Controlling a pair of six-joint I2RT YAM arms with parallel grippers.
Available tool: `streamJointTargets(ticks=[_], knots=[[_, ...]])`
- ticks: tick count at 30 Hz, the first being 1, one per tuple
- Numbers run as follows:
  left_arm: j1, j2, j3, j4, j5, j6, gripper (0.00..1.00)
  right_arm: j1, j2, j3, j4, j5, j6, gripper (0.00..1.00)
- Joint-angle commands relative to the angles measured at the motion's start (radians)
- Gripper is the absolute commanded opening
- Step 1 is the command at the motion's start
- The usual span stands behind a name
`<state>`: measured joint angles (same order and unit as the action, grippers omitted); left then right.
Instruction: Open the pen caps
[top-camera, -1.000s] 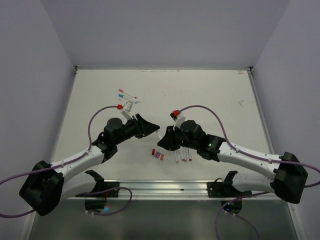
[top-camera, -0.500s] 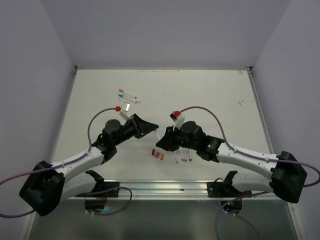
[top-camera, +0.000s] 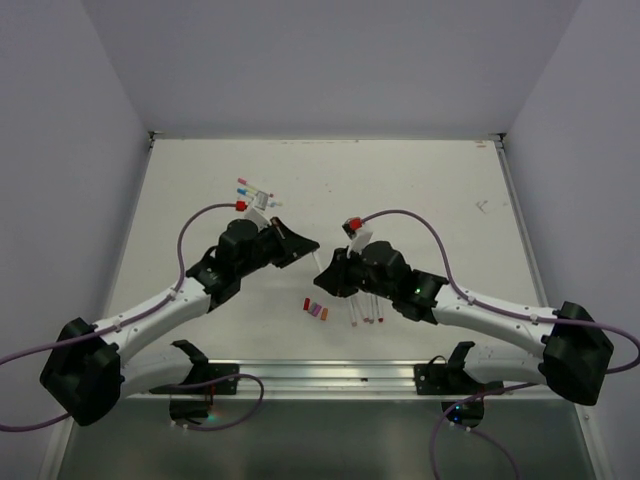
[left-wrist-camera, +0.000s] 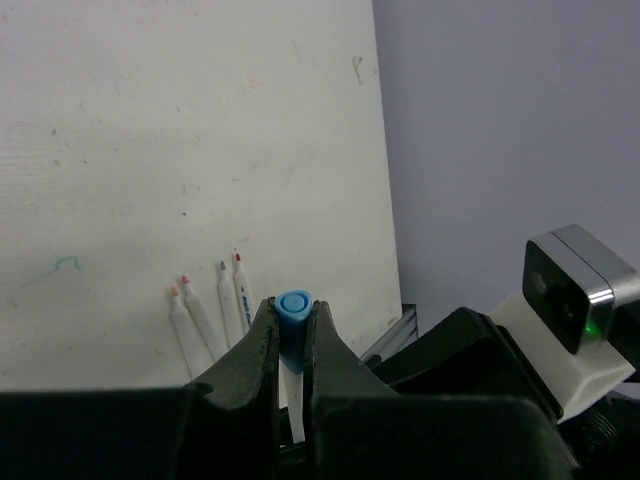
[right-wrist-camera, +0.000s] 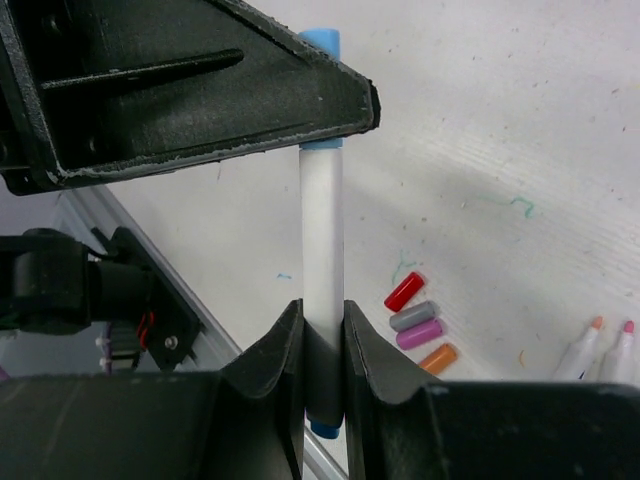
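Both grippers hold one white pen (right-wrist-camera: 322, 230) between them above the table. My left gripper (left-wrist-camera: 292, 312) is shut on its blue cap (left-wrist-camera: 293, 318), which still sits on the barrel's end (right-wrist-camera: 320, 42). My right gripper (right-wrist-camera: 322, 318) is shut on the white barrel, whose blue tail end pokes out below the fingers. In the top view the left gripper (top-camera: 308, 249) and right gripper (top-camera: 323, 271) meet near the table's middle. Loose caps lie together on the table: red (right-wrist-camera: 404, 291), grey (right-wrist-camera: 415, 316), pink (right-wrist-camera: 418, 333) and orange (right-wrist-camera: 438, 357).
Several uncapped white pens (top-camera: 365, 308) lie side by side near the front, right of the loose caps (top-camera: 315, 309); they also show in the left wrist view (left-wrist-camera: 210, 320). Two or three capped pens (top-camera: 256, 191) lie at the back left. A metal rail (top-camera: 330, 375) runs along the front edge.
The left arm has shifted up and toward the back right, its wrist turning. The right gripper has barely moved. The pen stays held in the right gripper, and the left gripper has closed on its cap.
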<state>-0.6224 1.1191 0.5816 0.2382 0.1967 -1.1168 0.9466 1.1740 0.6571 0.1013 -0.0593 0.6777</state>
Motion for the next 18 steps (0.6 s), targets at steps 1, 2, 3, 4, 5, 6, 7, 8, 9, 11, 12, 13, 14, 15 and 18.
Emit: streamJointTargets(ticks=[1, 2, 3, 4, 5, 6, 7, 8, 9, 11, 12, 13, 14, 15, 18], knots=[[-0.022, -0.013, 0.113, -0.278, -0.305, 0.091, 0.0, 0.053, 0.024, 0.064, -0.17, 0.207, -0.091, 0.0], [-0.029, -0.004, 0.135, -0.296, -0.356, 0.074, 0.0, 0.073, 0.035, 0.075, -0.189, 0.348, -0.134, 0.0], [-0.028, 0.004, 0.142, -0.298, -0.364, 0.068, 0.0, 0.118, 0.048, 0.085, -0.221, 0.411, -0.151, 0.0], [-0.028, 0.017, 0.153, -0.297, -0.373, 0.066, 0.0, 0.133, 0.076, 0.099, -0.227, 0.452, -0.167, 0.0], [-0.028, 0.054, 0.181, -0.298, -0.385, 0.057, 0.0, 0.148, 0.088, 0.102, -0.229, 0.537, -0.191, 0.0], [-0.028, 0.076, 0.193, -0.295, -0.387, 0.049, 0.0, 0.168, 0.098, 0.104, -0.226, 0.568, -0.196, 0.0], [-0.027, 0.099, 0.214, -0.297, -0.391, 0.045, 0.0, 0.172, 0.105, 0.093, -0.218, 0.596, -0.204, 0.0], [-0.017, 0.14, 0.218, -0.295, -0.378, 0.025, 0.0, 0.179, 0.107, 0.088, -0.215, 0.621, -0.208, 0.0], [-0.005, 0.154, 0.21, -0.256, -0.362, 0.012, 0.0, 0.202, 0.11, 0.084, -0.221, 0.694, -0.213, 0.0], [0.03, 0.189, 0.196, -0.185, -0.312, 0.02, 0.0, 0.215, 0.104, 0.079, -0.257, 0.723, -0.196, 0.0], [0.035, 0.199, 0.205, -0.191, -0.313, 0.04, 0.0, 0.21, 0.092, 0.073, -0.265, 0.73, -0.176, 0.0], [0.035, 0.205, 0.224, -0.201, -0.31, 0.066, 0.0, 0.199, 0.078, 0.059, -0.285, 0.728, -0.14, 0.0], [0.035, 0.211, 0.224, -0.211, -0.3, 0.124, 0.0, 0.158, 0.053, 0.061, -0.361, 0.714, -0.118, 0.0], [0.035, 0.211, 0.221, -0.226, -0.292, 0.152, 0.0, 0.131, 0.046, 0.07, -0.414, 0.698, -0.057, 0.0], [0.032, 0.203, 0.187, -0.237, -0.238, 0.276, 0.0, 0.054, -0.02, 0.053, -0.524, 0.647, -0.029, 0.0]])
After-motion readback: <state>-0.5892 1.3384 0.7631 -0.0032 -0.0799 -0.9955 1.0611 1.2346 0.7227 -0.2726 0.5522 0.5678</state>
